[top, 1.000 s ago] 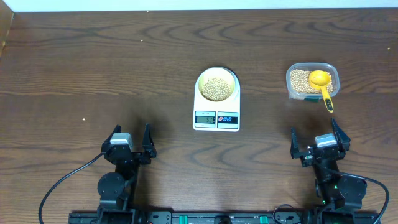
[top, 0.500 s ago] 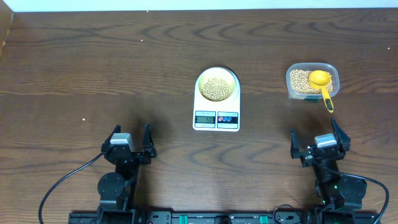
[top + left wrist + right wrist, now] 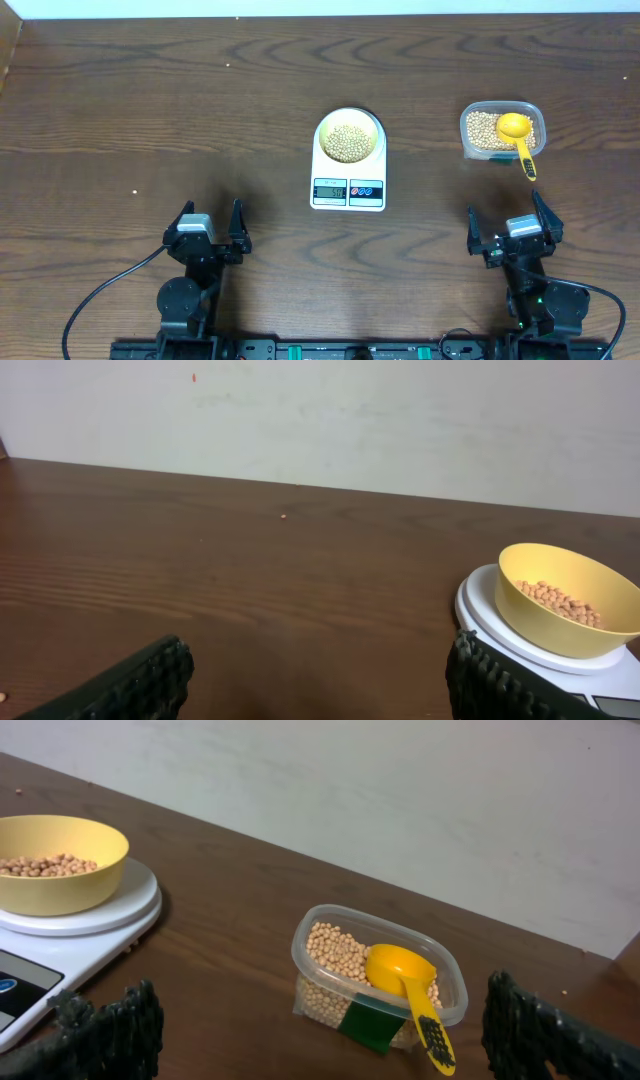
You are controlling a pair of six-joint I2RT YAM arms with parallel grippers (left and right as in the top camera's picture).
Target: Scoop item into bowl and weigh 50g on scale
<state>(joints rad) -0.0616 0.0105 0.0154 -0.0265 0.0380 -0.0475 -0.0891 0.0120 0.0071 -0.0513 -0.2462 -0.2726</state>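
Observation:
The pale yellow-green bowl (image 3: 349,137) sits on the white scale (image 3: 348,190) at the table's middle and holds tan beans (image 3: 348,142). The bowl also shows in the left wrist view (image 3: 567,600) and the right wrist view (image 3: 55,863). More beans (image 3: 484,130) fill a clear plastic tub (image 3: 502,130) at the right, with a yellow scoop (image 3: 517,137) resting in it, handle over the front rim; the tub (image 3: 378,975) and scoop (image 3: 406,982) show in the right wrist view. My left gripper (image 3: 208,232) and right gripper (image 3: 511,233) are open and empty near the front edge.
The scale's display (image 3: 330,192) shows digits too small to read. Dark wooden table (image 3: 150,110) runs to a white wall at the back. Cables trail from both grippers at the front. A small crumb (image 3: 135,192) lies at the left.

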